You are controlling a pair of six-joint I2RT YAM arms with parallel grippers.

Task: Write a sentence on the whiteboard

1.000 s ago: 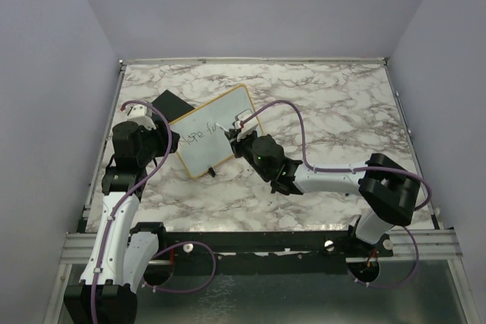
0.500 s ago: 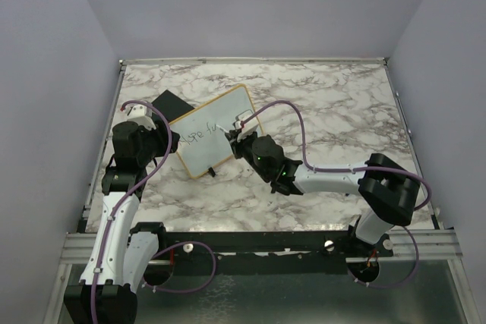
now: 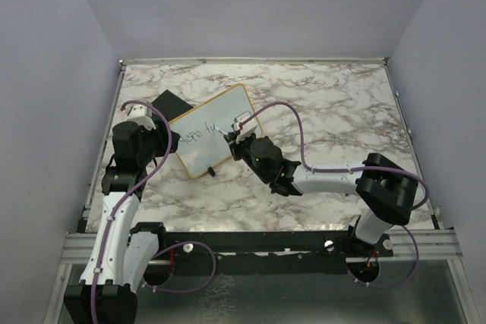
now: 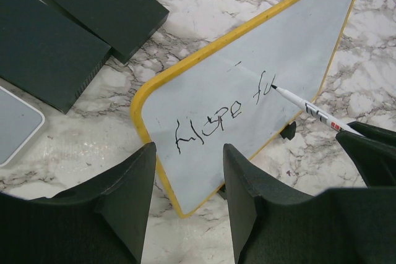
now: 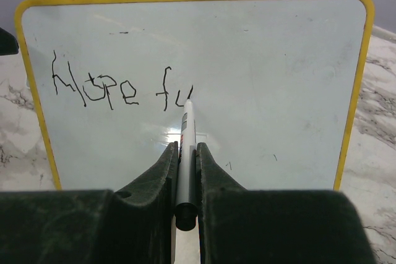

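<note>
The whiteboard point(image 3: 216, 123) with its yellow frame sits tilted at the table's left middle. The sentence point(image 5: 117, 88) reads "Hope fu" in thin dark strokes, and it also shows in the left wrist view as the sentence point(image 4: 216, 115). My right gripper point(image 5: 184, 146) is shut on a white marker point(image 5: 186, 128), whose tip touches the board just after the "u". From the left wrist the marker point(image 4: 306, 108) comes in from the right. My left gripper point(image 4: 189, 159) hovers part open by the whiteboard's point(image 4: 260, 47) left edge; I cannot tell whether it touches.
Two flat black blocks point(image 4: 93, 4) point(image 4: 43, 47) lie left of the board, one seen from above as a black block point(image 3: 168, 102). A grey, white-edged slab point(image 4: 15, 125) lies at the far left. The right arm's purple cable point(image 3: 292, 123) arcs over the marble table point(image 3: 342, 104).
My right gripper has edged slightly down along the board with the marker. The left arm and the board have not moved.
</note>
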